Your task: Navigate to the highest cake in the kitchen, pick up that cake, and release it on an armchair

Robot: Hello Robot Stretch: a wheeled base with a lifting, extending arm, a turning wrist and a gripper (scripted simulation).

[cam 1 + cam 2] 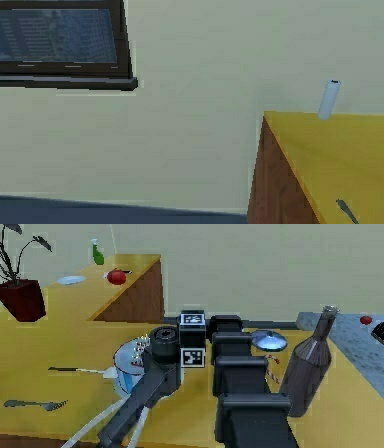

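Note:
My arm (250,394) rises as a dark bar over a yellow countertop (60,344) in the arm side view. Two white marker squares (192,354) stand at its end. Left of them, the gripper (105,434) slants down toward the bottom edge, its thin pale fingers (95,427) running out of the picture. I cannot tell whether it holds anything. A white and blue cake (128,367) stands right beside the gripper's body. Nothing else shaped like a cake can be made out.
A dark bottle (310,354) and a grey lid (268,341) stand right of the arm. A potted plant (22,294), plate (70,280), red fruit (117,276), green bottle (97,252) and cutlery (70,371) lie left. Ahead: a wall, window (62,45), counter (330,160), white cylinder (329,98).

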